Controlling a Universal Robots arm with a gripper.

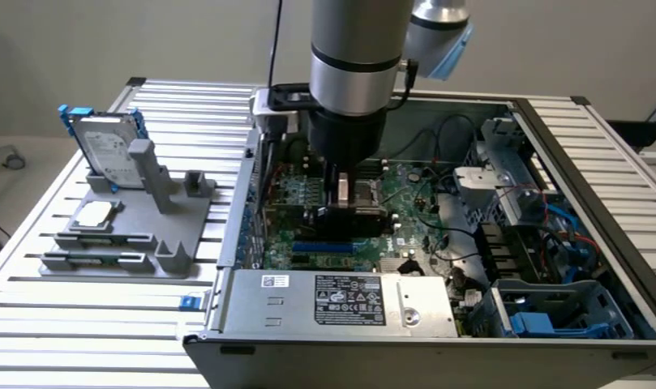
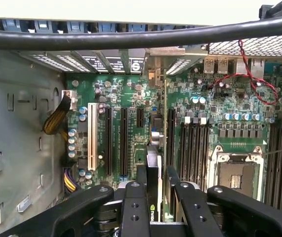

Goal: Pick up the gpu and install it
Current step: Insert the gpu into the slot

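Gpu (image 2: 153, 170) on edge in the gripper (image 2: 158, 187), over the green motherboard (image 2: 215, 103).

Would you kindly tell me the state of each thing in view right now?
graphics card: on edge, clamped over the motherboard
fingers: shut on the graphics card
computer case: open, lying on its side
hard drive: upright in its grey stand
processor socket: looks empty

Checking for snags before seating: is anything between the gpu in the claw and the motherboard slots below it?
Nothing visible. The claw grips the gpu edge-on over the motherboard's black expansion slots, which look bare. The red-and-black wire and yellow cable bundle lie off to either side.
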